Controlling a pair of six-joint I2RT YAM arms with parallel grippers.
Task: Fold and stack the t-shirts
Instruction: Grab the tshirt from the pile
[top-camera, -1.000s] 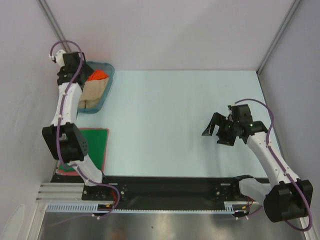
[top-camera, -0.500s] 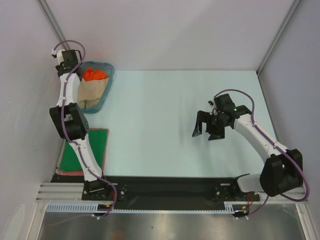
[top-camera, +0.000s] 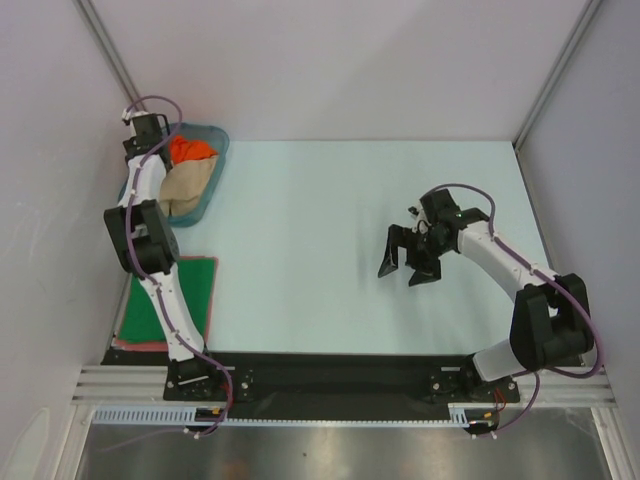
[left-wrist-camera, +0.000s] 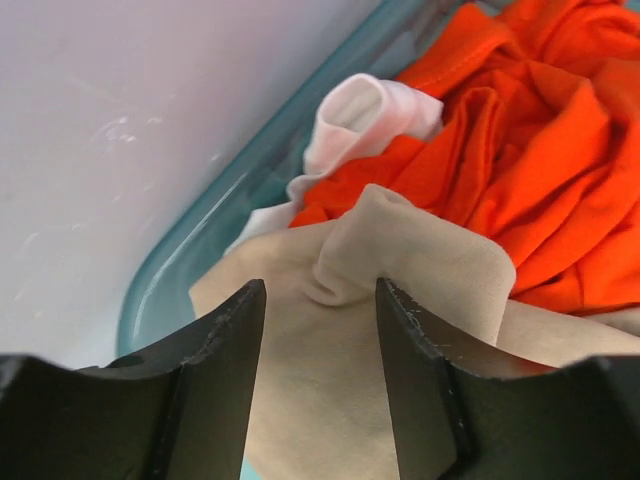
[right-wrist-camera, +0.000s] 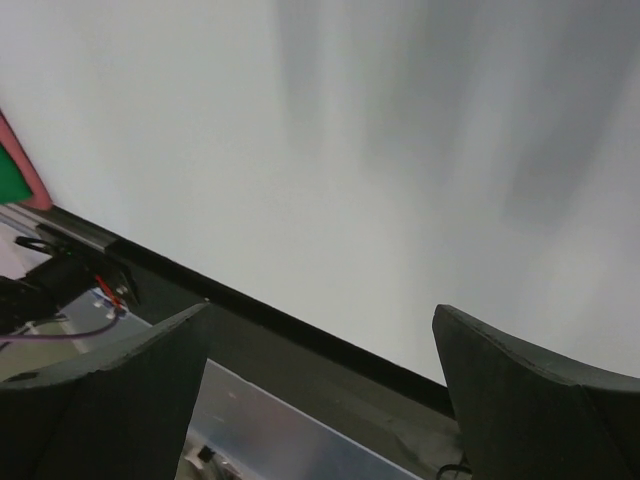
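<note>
A teal basket (top-camera: 212, 170) at the table's far left holds crumpled t-shirts: a tan-beige one (top-camera: 185, 188), an orange one (top-camera: 190, 150) and, in the left wrist view, a white one (left-wrist-camera: 365, 115). My left gripper (top-camera: 158, 150) hangs over the basket's far left corner. In the left wrist view it (left-wrist-camera: 320, 290) is open, its jaws either side of a raised fold of the tan-beige shirt (left-wrist-camera: 330, 390), with the orange shirt (left-wrist-camera: 540, 150) beyond. My right gripper (top-camera: 405, 265) is open and empty above the bare table. A folded dark green shirt (top-camera: 175, 295) lies on a reddish one (top-camera: 135, 344) at the near left.
The basket's teal wall (left-wrist-camera: 200, 240) stands close to the left wall panel. The right wrist view shows my right gripper (right-wrist-camera: 320, 315) over pale table, the black front rail (right-wrist-camera: 300, 350) and a corner of the green and reddish stack (right-wrist-camera: 12, 175).
My left arm has lowered, bringing its gripper down onto the tan-beige shirt in the basket. My right gripper has swung leftward over the table, still open.
</note>
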